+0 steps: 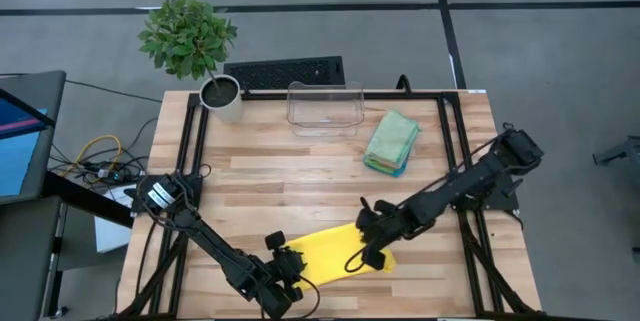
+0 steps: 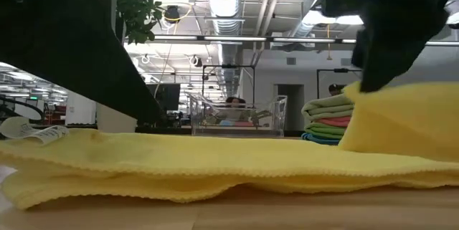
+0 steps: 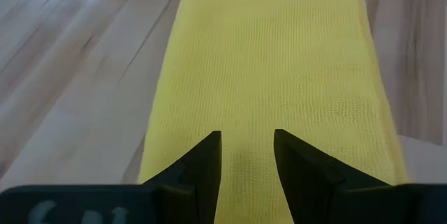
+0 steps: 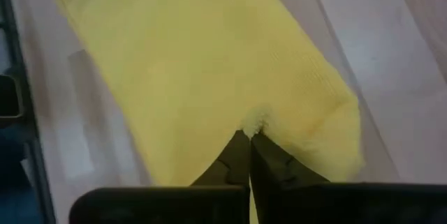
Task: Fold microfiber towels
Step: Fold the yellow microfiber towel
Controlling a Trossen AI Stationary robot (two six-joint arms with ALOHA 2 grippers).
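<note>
Right end effector [image 4: 250, 144] is pinching the yellow towel [image 1: 335, 252] at its end nearer the tabletop's right edge, jaws clenched on a small tuft of cloth; in the low view that end is sitting bunched higher than the rest of the towel. Left end effector [image 3: 248, 155] is sitting at the opposite end, nearer the left edge, fingers parted with the cloth lying flat between and beyond them; I cannot tell whether it is pressing the towel down or just hovering on it. Towel is lying as a narrow strip close to the front edge of the tabletop [image 1: 300, 176], long axis running roughly left-right with the right end angling slightly toward the back. So the two end effectors are standing at opposite ends of that long axis, facing each other along it. My read: the coming move turns on the right end effector carrying its pinched end along the strip toward the left one, which is serving as the anchor. The folded stack [image 1: 391, 142] is sitting well apart toward the back right, just beside the clear bin [image 1: 325, 109], out of the way of that sweep.
</note>
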